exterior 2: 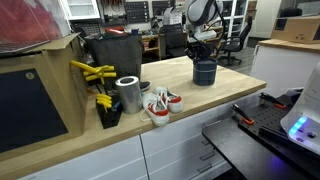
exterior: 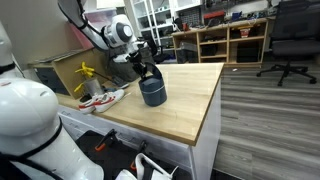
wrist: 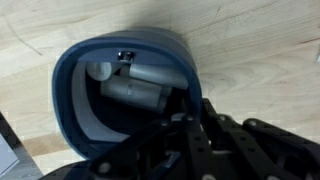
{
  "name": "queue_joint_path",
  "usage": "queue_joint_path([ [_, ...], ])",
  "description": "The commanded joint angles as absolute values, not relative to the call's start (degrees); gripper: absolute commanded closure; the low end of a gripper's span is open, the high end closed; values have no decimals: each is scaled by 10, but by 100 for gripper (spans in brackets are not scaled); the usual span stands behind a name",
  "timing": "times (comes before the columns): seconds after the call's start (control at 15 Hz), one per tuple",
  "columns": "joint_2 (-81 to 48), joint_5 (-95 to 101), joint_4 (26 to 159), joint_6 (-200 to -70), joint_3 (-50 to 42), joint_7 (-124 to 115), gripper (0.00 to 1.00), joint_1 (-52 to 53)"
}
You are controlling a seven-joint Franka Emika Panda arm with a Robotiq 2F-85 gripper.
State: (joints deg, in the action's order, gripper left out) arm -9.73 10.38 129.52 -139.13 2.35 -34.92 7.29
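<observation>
1. A dark blue cup [exterior: 152, 93] is standing upright on the wooden surface [exterior: 195, 105], left of centre in an exterior view and right of centre, toward the top, in another [exterior 2: 205, 73].
2. The fingers [exterior: 144, 72] are straddling the cup's rim from above. The wrist view is showing them only as a dark mass at lower right, but they are nearly together.
3. A grey cylinder [wrist: 140, 92] is lying inside the cup, across the middle of the wrist view.
4. Red-and-white shoes [exterior 2: 160, 105], a metal can [exterior 2: 128, 93] and a yellow tool [exterior 2: 92, 70] are sitting well apart from the cup, left of centre.
</observation>
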Motion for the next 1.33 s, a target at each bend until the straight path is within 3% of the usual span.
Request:
queue_joint_path([
  [0.0, -84, 88, 1290, -1389, 24, -326, 97, 73],
  [0.93, -62, 85, 1195, -1219, 35, -319, 97, 77],
  [1.27, -97, 91, 1133, -1238, 32, -352, 97, 78],
])
